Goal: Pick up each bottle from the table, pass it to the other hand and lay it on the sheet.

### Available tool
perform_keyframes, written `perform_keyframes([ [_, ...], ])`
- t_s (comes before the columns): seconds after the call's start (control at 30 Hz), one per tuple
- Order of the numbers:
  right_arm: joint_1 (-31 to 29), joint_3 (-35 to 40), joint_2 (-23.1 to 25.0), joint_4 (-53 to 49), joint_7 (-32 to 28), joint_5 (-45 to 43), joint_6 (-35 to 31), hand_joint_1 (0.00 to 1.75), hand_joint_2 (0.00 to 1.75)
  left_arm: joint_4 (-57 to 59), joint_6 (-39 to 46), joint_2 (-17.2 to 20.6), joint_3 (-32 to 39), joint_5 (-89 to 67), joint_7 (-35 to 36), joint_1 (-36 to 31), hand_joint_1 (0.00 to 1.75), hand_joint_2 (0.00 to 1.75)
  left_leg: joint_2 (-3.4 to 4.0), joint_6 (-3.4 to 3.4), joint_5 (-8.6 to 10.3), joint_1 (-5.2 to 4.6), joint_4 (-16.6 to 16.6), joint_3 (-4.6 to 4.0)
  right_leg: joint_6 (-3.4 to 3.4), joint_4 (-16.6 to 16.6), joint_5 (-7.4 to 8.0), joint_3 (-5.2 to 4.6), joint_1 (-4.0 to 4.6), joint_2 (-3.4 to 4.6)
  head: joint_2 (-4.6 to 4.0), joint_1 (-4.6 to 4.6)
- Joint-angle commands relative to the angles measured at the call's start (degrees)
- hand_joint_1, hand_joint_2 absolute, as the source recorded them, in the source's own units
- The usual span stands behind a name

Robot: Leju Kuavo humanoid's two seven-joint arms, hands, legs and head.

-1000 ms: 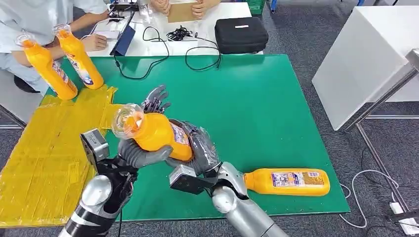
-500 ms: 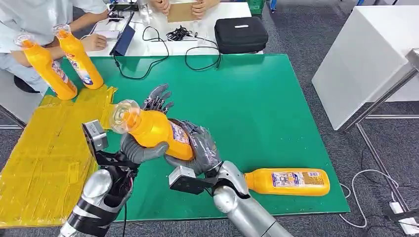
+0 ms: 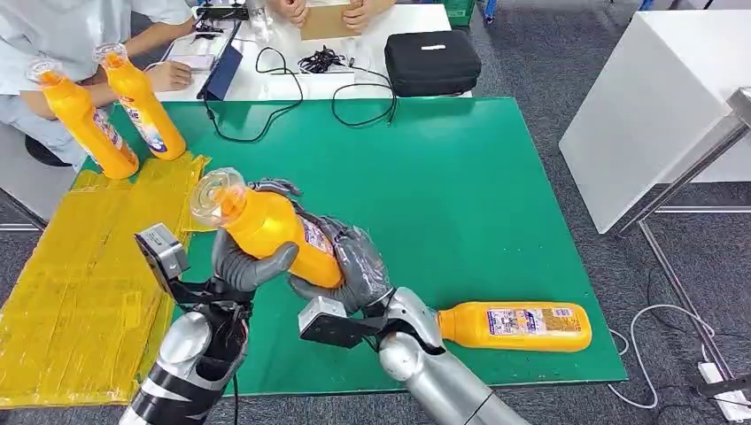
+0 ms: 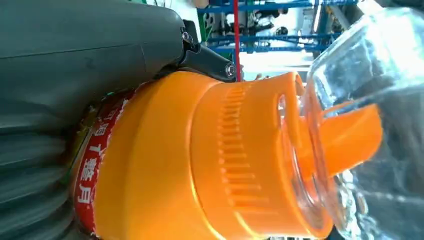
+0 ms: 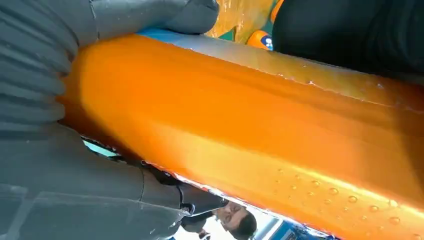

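An orange bottle point(image 3: 266, 228) with a clear cap is held tilted above the green mat point(image 3: 460, 177), cap toward the far left. My left hand point(image 3: 246, 266) grips it near the neck, thumb below and fingers curled over the top. My right hand point(image 3: 354, 266) holds its lower body from the right. In the left wrist view the bottle's shoulder and cap point(image 4: 225, 160) sit against my left hand point(image 4: 75, 60). In the right wrist view the orange body point(image 5: 250, 125) lies across my right hand point(image 5: 55, 100). The yellow sheet point(image 3: 80, 283) lies at the left.
A second orange bottle point(image 3: 518, 325) lies on its side at the mat's near right. Two more bottles point(image 3: 84, 119) point(image 3: 142, 102) stand upright at the sheet's far end, beside a seated person's arm. Cables and a black case point(image 3: 432, 60) sit on the white table behind.
My left hand's fingers, spread upward behind the bottle before, have closed over it. The bottle has shifted slightly to the left and up, with both hands on it.
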Motion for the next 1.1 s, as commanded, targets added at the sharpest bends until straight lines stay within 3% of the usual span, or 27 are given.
perform_keyframes([
  [0.03,0.7,6.1,-0.6,0.6,-1.8,-0.3,0.7,1.75,1.75,2.5,3.6,-0.6,4.3,-1.0,-0.6,-3.4,1.75,1.75,0.02,-0.12,-0.14,0.08,0.0,0.33,-0.07,0.0,-0.12,0.35,0.09,-0.05,0.00,0.00],
  [0.27,1.7,4.1,-0.8,-1.7,-1.4,-2.8,1.1,1.75,1.75,2.3,4.5,-0.1,4.3,-2.3,-1.2,-3.4,1.75,1.75,-0.02,-0.10,-0.12,0.07,0.0,0.29,-0.05,0.0,-0.12,0.31,0.08,-0.09,0.00,0.00],
  [0.3,2.5,3.2,-1.0,-3.0,-1.4,-3.9,1.0,0.17,1.75,2.3,5.5,0.2,4.4,-3.4,-1.5,-3.4,1.75,1.75,-0.02,-0.12,-0.17,0.08,0.0,0.38,-0.06,0.0,-0.16,0.41,0.09,-0.10,0.00,0.00],
  [0.33,3.1,2.8,-1.5,-4.5,-1.4,-4.5,1.2,0.00,1.75,2.3,6.7,0.5,4.5,-4.9,-1.8,-3.4,1.75,1.75,-0.03,-0.09,-0.10,0.06,0.0,0.25,-0.05,0.0,-0.10,0.27,0.06,-0.10,0.00,0.00],
  [0.43,5.4,0.7,-3.8,-11.2,-0.8,-5.7,1.0,0.00,1.75,3.5,13.8,1.7,5.4,-14.1,-2.8,-4.1,1.75,1.75,-0.08,-0.10,-0.10,0.07,0.0,0.26,-0.05,0.0,-0.12,0.29,0.07,-0.15,0.00,0.00],
  [0.53,8.4,-2.6,-6.5,-19.0,0.3,-5.0,0.9,0.00,1.75,5.8,25.4,4.0,5.5,-37.8,-0.1,-5.9,1.75,1.75,-0.18,-0.10,-0.10,0.07,0.0,0.26,-0.05,0.0,-0.15,0.33,0.07,-0.24,0.00,0.04],
  [0.67,9.4,-4.6,-7.3,-21.2,1.3,-4.3,2.4,0.00,1.75,7.0,27.6,4.5,6.8,-48.1,3.6,-6.4,1.75,1.75,-0.12,-0.08,-0.06,0.03,0.0,0.23,-0.04,0.0,-0.11,0.22,0.04,-0.24,0.00,-0.02],
  [0.73,10.6,-7.0,-7.7,-23.5,1.9,-3.7,2.4,0.00,1.75,7.3,31.1,4.7,8.2,-66.2,10.6,-6.5,1.75,1.75,-0.13,-0.07,-0.07,0.03,0.0,0.22,-0.03,0.0,-0.10,0.23,0.04,-0.16,0.00,0.00],
  [0.83,14.0,-11.3,-9.1,-29.9,2.3,-2.6,2.0,0.00,1.75,9.7,29.4,6.5,10.1,-89.9,21.4,-8.2,1.75,1.75,0.04,-0.08,-0.12,0.05,0.0,0.26,-0.04,0.0,-0.11,0.25,0.05,-0.11,0.00,0.02],
  [1.07,14.9,-11.7,-9.5,-31.1,2.5,-2.7,2.4,0.00,1.75,10.9,29.3,6.6,10.2,-89.7,21.3,-8.9,1.75,1.75,0.07,-0.12,-0.18,0.05,0.0,0.40,-0.07,0.0,-0.16,0.39,0.06,-0.10,0.00,0.00],
  [1.1,15.1,-12.0,-9.2,-31.1,2.5,-2.5,2.3,0.00,1.75,11.2,28.9,7.0,10.2,-95.2,24.2,-9.0,1.75,1.75,0.10,-0.08,-0.08,0.03,0.0,0.22,-0.05,0.0,-0.08,0.20,0.04,-0.08,0.00,0.00],
])
